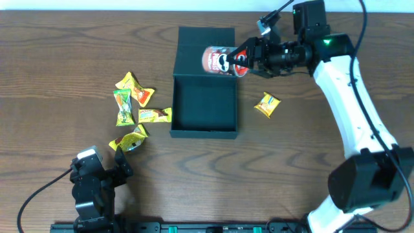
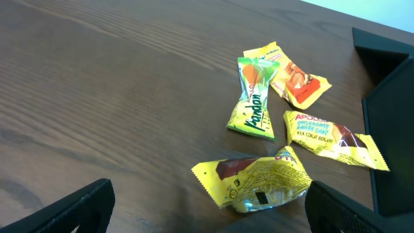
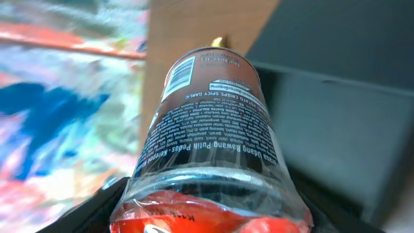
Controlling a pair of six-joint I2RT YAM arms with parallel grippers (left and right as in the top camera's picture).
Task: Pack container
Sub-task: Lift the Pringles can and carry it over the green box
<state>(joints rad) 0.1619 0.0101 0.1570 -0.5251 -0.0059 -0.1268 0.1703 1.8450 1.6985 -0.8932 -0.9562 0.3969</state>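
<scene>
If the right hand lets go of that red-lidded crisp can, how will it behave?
The brown cylindrical red-lidded crisp can looks rigid and smooth, so it could slip in the right hand. Lying sideways over the dark teal box, it would probably roll if released.

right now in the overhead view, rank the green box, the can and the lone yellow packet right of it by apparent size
1. container, clearly largest
2. can
3. lone yellow packet
The can is held up nearer the camera, so its edge over the packet is unsure.
</scene>
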